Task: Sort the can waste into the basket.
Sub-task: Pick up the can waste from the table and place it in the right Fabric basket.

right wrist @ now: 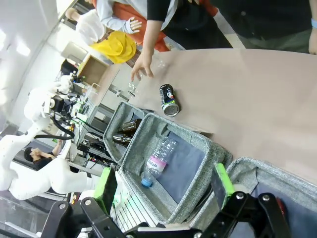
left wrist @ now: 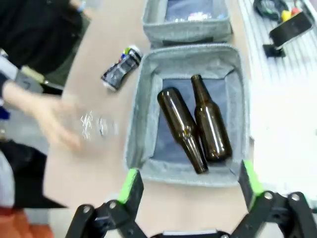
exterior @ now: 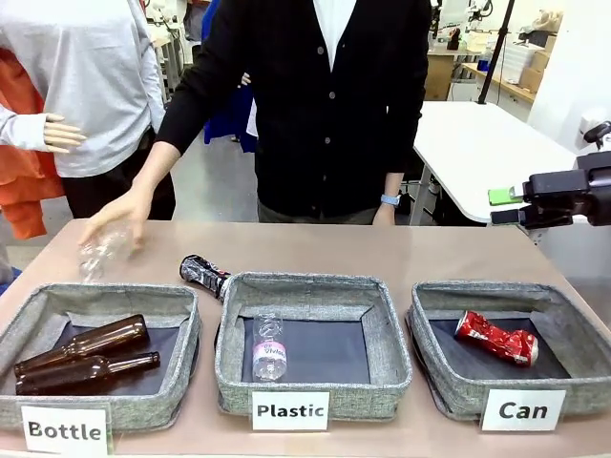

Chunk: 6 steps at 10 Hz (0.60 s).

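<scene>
A crushed red can [exterior: 496,339] lies on the dark floor of the grey basket labelled "Can" [exterior: 431,358] at the right. A crushed black can [exterior: 203,274] lies on the table just behind the left corner of the middle bin; it also appears in the wrist views as the black can [left wrist: 120,71] [right wrist: 169,100]. My right gripper [exterior: 504,206] hovers open above and behind the basket's far right side, holding nothing. From its wrist, the right gripper [right wrist: 164,182] looks down over the middle bin and the basket's corner [right wrist: 257,171]. My left gripper [left wrist: 189,183] hangs open and empty beyond the bottle bin's left side.
The "Bottle" bin [exterior: 181,329] holds two brown glass bottles [exterior: 86,348]. The "Plastic" bin [exterior: 387,324] holds a clear bottle [exterior: 269,348]. A person's hand [exterior: 119,215] reaches over the table's far left with a clear plastic bottle [exterior: 100,253]. Bare table lies behind the bins.
</scene>
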{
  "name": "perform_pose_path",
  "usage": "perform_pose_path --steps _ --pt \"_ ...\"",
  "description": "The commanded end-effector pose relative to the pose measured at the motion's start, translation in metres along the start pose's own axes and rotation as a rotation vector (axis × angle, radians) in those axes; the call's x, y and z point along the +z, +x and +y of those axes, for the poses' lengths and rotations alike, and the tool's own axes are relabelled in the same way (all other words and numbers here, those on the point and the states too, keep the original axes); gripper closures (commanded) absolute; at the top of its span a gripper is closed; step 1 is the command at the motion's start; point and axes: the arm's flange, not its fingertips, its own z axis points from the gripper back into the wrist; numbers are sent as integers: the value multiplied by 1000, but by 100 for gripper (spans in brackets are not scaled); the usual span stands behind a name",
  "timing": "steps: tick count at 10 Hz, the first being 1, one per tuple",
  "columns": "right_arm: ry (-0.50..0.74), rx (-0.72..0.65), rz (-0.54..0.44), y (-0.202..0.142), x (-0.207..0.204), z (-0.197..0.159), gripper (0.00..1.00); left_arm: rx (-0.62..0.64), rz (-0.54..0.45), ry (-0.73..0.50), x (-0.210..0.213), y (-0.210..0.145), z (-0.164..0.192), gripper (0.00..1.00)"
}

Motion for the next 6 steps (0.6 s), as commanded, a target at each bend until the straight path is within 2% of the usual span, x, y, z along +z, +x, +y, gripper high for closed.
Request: perform_pose_path --steps 1,2,3,6 --pt "9 6 -6 1 0 1 0 34 -88 -6 2 -30 13 0" --pt "9 6 -6 1 0 1 0 39 -117 9 -3 -38 13 0" --pt "9 6 -6 1 0 1 0 50 -101 13 -9 -35 10 0" --pt "9 6 -6 1 0 1 0 14 -35 -45 -27 7 27 0"
